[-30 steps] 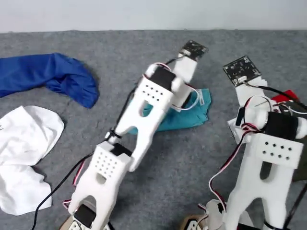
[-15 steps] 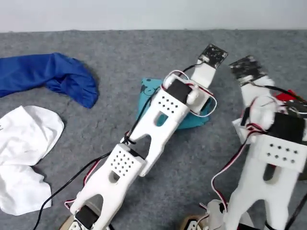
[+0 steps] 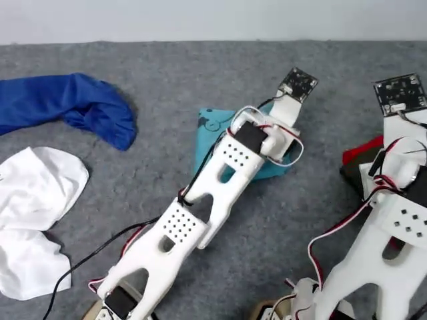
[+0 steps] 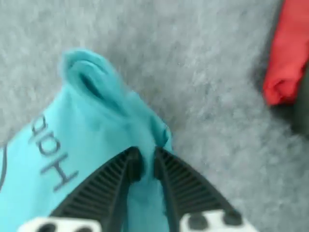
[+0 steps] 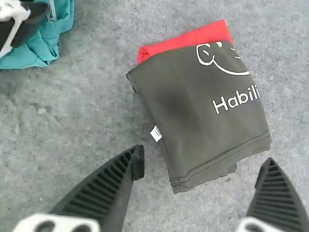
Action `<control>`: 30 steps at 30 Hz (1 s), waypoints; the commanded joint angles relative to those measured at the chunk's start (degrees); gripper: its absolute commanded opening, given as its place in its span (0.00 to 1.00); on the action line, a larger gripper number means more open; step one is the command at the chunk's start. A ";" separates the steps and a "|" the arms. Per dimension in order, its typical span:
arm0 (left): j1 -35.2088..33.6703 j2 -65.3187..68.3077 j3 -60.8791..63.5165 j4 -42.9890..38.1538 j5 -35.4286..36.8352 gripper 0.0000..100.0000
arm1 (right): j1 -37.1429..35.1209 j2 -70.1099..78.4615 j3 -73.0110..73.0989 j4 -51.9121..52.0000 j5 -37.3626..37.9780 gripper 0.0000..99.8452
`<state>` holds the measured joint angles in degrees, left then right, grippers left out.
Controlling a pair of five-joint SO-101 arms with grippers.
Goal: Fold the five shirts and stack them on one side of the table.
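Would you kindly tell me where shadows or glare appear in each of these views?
High view: even light, no glare, soft shadows on the grey table beside the left arm and the blue shirt. Left wrist view: the teal shirt has a dark hollow in its raised fold. Right wrist view: faint shading along the dark shirt, no glare.

A grey, felt-like cover (image 3: pixel 167 73) spreads under everything, its nap coarse and mottled from 9 o'clock round to 3 o'clock in the high view. A pale wall (image 3: pixel 200 20) runs as a flat band along 12 o'clock, meeting the cover's far edge.
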<state>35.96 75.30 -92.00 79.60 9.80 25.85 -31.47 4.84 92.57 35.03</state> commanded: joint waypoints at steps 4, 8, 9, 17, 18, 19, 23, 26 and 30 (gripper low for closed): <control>0.26 -9.93 -4.18 -2.46 0.18 0.11 | 0.57 -1.54 -1.76 -0.31 -0.88 0.37; -1.93 -14.51 -4.09 -0.70 0.18 0.11 | 0.57 -1.54 -1.76 -0.40 -0.97 0.37; -3.25 -15.47 -4.09 -0.09 0.18 0.11 | 0.48 -1.45 -1.76 -0.40 -0.97 0.37; -23.21 -19.43 -4.09 8.79 0.09 0.11 | -16.92 -0.66 5.98 -10.95 -8.53 0.37; -25.85 -19.43 -4.09 9.85 0.18 0.11 | -20.79 -0.31 8.35 -14.73 -9.67 0.37; -28.22 -19.43 -4.09 11.16 0.18 0.11 | -24.84 0.48 10.64 -18.59 -10.37 0.37; -35.08 -19.43 -4.09 18.90 0.18 0.11 | -37.58 7.60 17.41 -34.07 -11.25 0.37; -38.24 -19.34 -3.82 21.10 0.26 0.11 | -38.64 16.66 18.02 -44.00 -11.52 0.37; -40.00 -19.43 -4.09 21.01 0.26 0.11 | -35.30 30.55 13.36 -51.65 -14.68 0.37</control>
<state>-3.16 60.09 -92.26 99.38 9.80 -11.25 -8.79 22.33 46.07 23.52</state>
